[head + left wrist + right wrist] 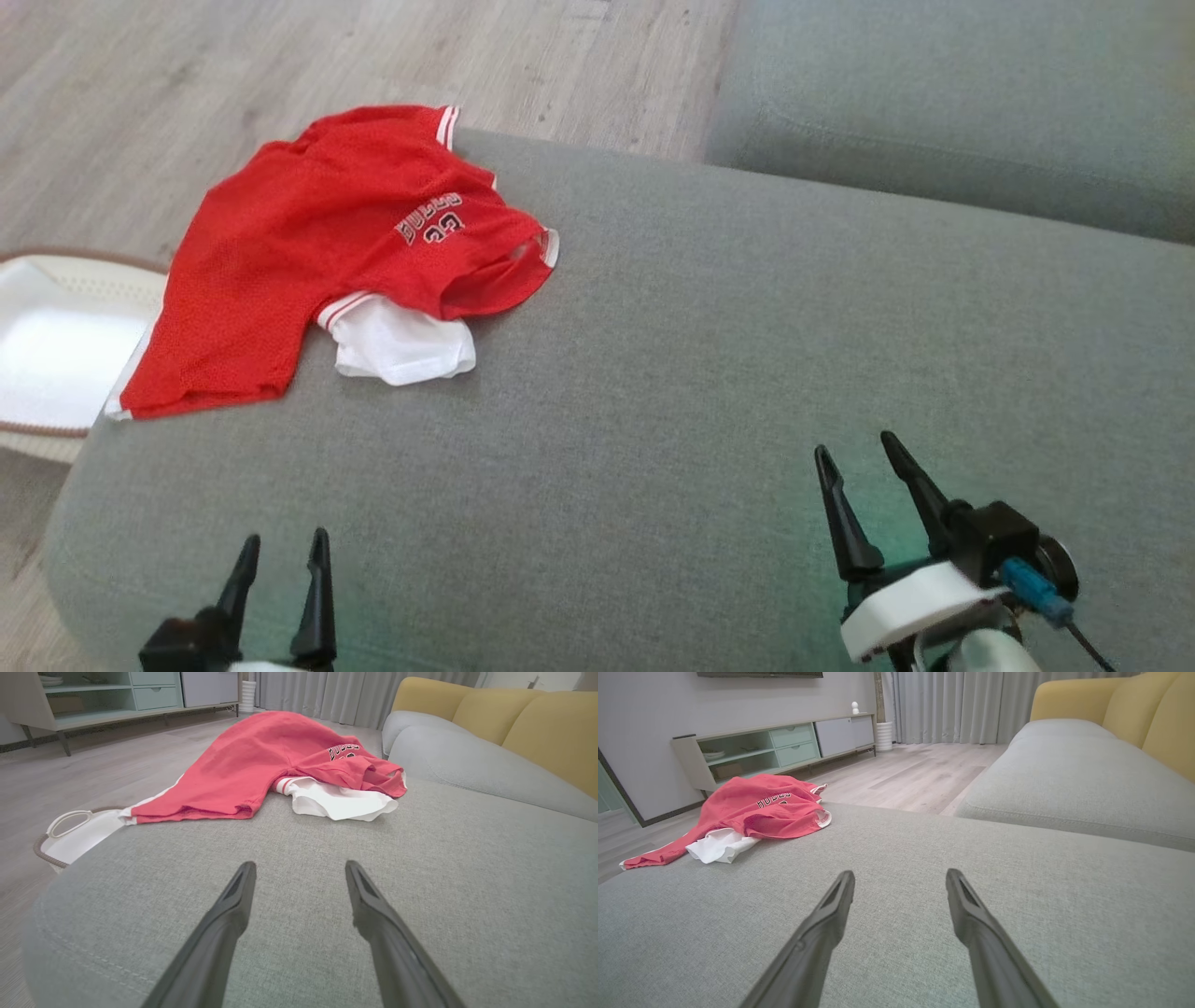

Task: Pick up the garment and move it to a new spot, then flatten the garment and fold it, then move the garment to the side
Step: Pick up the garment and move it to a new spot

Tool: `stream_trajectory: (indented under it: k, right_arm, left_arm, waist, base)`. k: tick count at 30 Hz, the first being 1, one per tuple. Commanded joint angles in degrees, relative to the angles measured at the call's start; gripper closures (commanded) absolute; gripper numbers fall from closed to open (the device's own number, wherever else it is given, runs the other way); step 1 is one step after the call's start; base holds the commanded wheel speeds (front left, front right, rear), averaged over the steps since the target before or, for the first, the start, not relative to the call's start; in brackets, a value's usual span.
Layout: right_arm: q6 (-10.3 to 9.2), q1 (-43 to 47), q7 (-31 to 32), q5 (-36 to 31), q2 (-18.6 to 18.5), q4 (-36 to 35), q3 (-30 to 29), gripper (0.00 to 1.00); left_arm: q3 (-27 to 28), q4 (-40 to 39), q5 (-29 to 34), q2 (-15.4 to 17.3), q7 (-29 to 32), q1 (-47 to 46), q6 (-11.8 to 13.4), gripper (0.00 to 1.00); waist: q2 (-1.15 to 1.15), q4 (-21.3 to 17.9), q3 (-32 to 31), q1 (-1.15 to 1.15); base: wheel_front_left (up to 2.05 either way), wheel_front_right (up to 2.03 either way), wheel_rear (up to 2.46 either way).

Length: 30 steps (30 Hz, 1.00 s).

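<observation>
Nothing of the job looks begun yet, to my eye. The crumpled red mesh jersey with white striped trim and dark chest lettering [308, 252] lies loose at the far left corner of the broad grey fabric sofa cushion [709, 373]. Nobody is holding it. Its lower hem droops over the cushion's left edge, above the white brown-rimmed laundry basket on the floor [56, 355]. A wad of white cloth pokes out from under its near side. The left fingers [317, 588] and the right fingers [843, 518] are both spread wide with nothing between them. They hover over the near part of the cushion, well apart from the jersey. So picking up, shifting, flattening, folding and setting aside all look left to do. As for how it lies, the long axis runs on a slant. It goes from the hem at the near left edge up to the bunched shoulders and trimmed openings toward the far middle of the cushion. The upper part is folded over on itself. In the head view the lettering reads turned round, so I would not swear which way the neck faces.
</observation>
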Motion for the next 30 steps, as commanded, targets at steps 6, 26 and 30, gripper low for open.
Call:
stream_trajectory:
  k: [6,26,30]
  right_arm:
    - [-0.04,-5.3,-0.8,-3.2,-0.6,-2.7,1.2,0.00]
    - [-0.04,-8.0,4.7,-7.6,-11.4,-21.6,-3.3,0.00]
    - [-0.04,-5.4,6.5,-7.7,-11.5,-26.9,-3.6,0.00]
  left_arm:
    - [2.7,-4.0,-3.4,3.6,-0.4,-9.8,0.1,0.00]
    - [-8.9,20.5,-8.1,20.2,10.5,-56.5,0.1,0.00]
    - [-12.2,27.2,-9.5,21.0,11.3,-60.8,0.1,0.00]
  waist:
    - [0.00,-1.6,7.3,0.01]
    - [0.00,-5.2,33.4,0.01]
    - [0.00,-6.4,35.1,0.01]
  base:
    - [0.00,0.00,0.00]
    - [0.00,0.00,0.00]
    - [0.00,0.00,0.00]
